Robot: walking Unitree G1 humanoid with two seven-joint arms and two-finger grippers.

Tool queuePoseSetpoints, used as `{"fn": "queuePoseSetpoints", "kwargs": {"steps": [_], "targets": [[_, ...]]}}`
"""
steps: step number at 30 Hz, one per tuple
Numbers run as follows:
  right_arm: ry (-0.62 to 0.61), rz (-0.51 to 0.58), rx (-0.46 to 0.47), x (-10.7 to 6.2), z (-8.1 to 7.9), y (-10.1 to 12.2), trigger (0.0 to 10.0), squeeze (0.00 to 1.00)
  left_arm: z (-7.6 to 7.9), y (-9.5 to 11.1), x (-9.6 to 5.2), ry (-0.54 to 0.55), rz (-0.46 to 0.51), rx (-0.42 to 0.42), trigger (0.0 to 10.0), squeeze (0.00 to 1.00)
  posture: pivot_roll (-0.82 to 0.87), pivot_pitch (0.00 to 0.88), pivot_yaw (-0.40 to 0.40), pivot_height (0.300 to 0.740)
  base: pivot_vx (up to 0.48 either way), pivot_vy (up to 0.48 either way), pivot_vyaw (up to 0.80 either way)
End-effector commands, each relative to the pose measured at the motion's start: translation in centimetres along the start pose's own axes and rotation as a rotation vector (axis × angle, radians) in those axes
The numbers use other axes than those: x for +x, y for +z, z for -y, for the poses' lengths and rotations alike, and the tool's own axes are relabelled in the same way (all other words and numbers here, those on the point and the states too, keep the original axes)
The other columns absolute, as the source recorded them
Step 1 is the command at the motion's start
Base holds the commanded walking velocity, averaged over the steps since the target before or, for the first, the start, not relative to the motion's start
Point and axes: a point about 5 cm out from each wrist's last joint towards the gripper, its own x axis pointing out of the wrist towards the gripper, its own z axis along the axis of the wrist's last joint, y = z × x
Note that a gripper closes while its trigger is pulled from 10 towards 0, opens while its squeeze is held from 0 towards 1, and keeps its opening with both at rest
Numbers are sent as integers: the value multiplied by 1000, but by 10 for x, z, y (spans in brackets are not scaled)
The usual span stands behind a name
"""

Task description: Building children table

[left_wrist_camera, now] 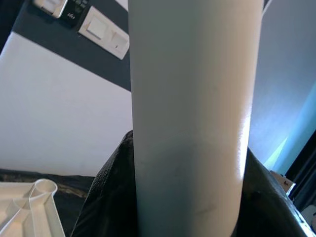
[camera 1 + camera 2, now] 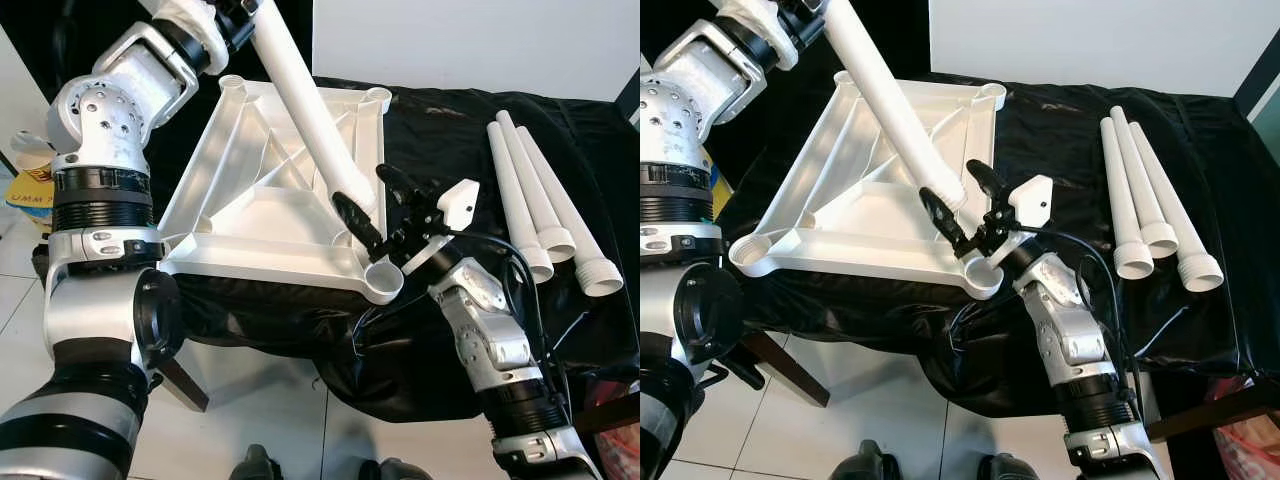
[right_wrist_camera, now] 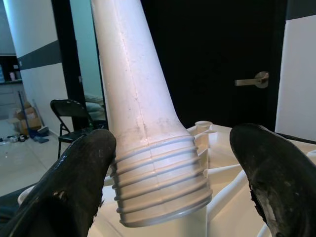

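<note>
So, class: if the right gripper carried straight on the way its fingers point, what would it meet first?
Most likely the threaded end of the white table leg, which sits between the open fingers of the right gripper. The upturned tabletop lies just beyond.

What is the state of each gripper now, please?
Left gripper: shut on the table leg.
Right gripper: open around the leg's threaded end, holding nothing.
</note>
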Motion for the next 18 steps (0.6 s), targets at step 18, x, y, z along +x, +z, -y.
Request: {"fn": "queuePoseSetpoints", "kwargs": {"steps": [18], "targets": [[-112, -38, -49, -2, 16, 2, 10000, 0, 27, -9, 7, -101, -49, 150, 10000, 0, 84, 33, -48, 740, 0, 0, 0]]}}
